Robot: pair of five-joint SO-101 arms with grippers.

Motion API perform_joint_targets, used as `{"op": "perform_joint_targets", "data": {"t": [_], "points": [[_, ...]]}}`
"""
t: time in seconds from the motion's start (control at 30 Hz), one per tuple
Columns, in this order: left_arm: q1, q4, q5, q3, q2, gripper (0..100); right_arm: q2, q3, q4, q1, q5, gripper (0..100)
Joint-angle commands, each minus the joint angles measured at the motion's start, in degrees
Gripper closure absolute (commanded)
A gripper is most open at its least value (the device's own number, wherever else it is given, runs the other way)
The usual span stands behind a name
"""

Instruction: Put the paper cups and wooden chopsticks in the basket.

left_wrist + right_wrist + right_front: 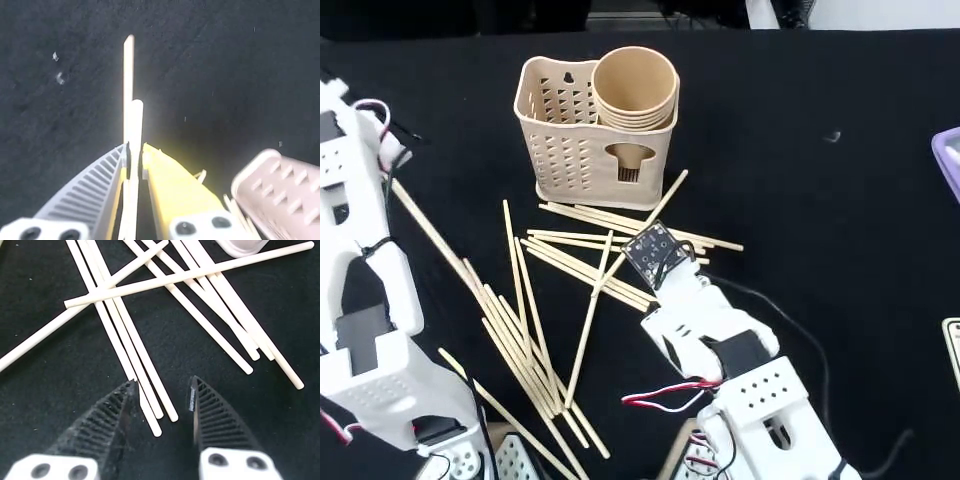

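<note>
Chopstick ends [165, 402] lie between the parted jaws of the right tool [161, 385]; left tool [135, 147] clamps two chopsticks [129, 75].

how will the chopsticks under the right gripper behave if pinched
Probably stiff and light: the chopsticks look like thin, straight wood. Rounded and lying loose side by side, they may roll or splay as the open right gripper closes.

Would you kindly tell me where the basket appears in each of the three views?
High view: the basket stands upper centre, just beyond the scattered chopsticks.
Left wrist view: its perforated wall sits beside the left claw, which grips chopsticks.
Right wrist view: a pale corner, probably the basket, lies beyond the chopsticks ahead of the open right claw.
Shared landmark: the chopsticks.
</note>
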Motion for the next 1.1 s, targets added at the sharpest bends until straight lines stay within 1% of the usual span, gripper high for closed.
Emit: {"op": "perform_joint_targets", "data": {"t": [0.0, 0.17, 0.23, 0.3, 0.4, 0.5, 0.6, 0.7, 0.77, 0.87, 1.0, 1.07], "points": [[-0.31, 6.51, -1.23, -13.32, -1.14, 97, -1.27, -1.10, 0.26, -0.44, 0.18, 82.8], [0.04, 13.27, -1.23, -29.23, -0.53, 97, -1.27, -1.10, 0.26, -0.44, 0.18, 82.8], [0.04, 14.95, -0.97, -29.85, -0.35, 97, -1.27, -1.10, 0.35, -0.44, 0.18, 82.8], [-0.04, 13.80, -0.88, -25.63, 1.14, 97, -1.27, -1.19, 0.35, -0.44, 0.18, 82.8], [-0.31, 4.57, -0.88, -16.13, 7.21, 97, -1.27, -1.27, 0.26, -0.44, 0.18, 82.8], [0.04, -6.15, -0.79, -10.68, 15.12, 97, -1.27, -1.19, 0.26, -0.53, 0.18, 82.8], [0.04, -13.98, -0.70, -11.56, 22.86, 97, -1.27, -1.10, 0.35, -0.53, 0.18, 82.8], [-0.31, -17.14, -0.70, -16.57, 29.71, 97, -1.27, -1.10, 0.35, -0.53, 0.18, 82.8], [-0.40, -16.70, -0.79, -20.97, 33.93, 97, -1.27, -1.10, 0.35, -0.53, 0.18, 82.7], [-0.40, -12.22, -1.14, -27.82, 39.47, 96, -1.27, -1.10, 0.35, -0.62, 0.18, 82.7], [-1.27, -5.63, -1.05, -36.88, 45.89, 88, -1.27, -1.10, 0.35, -0.70, 0.18, 82.6], [-2.24, -2.29, -0.88, -41.80, 48.35, 87, -1.27, -1.10, 0.35, -0.70, 0.18, 82.6]]}}
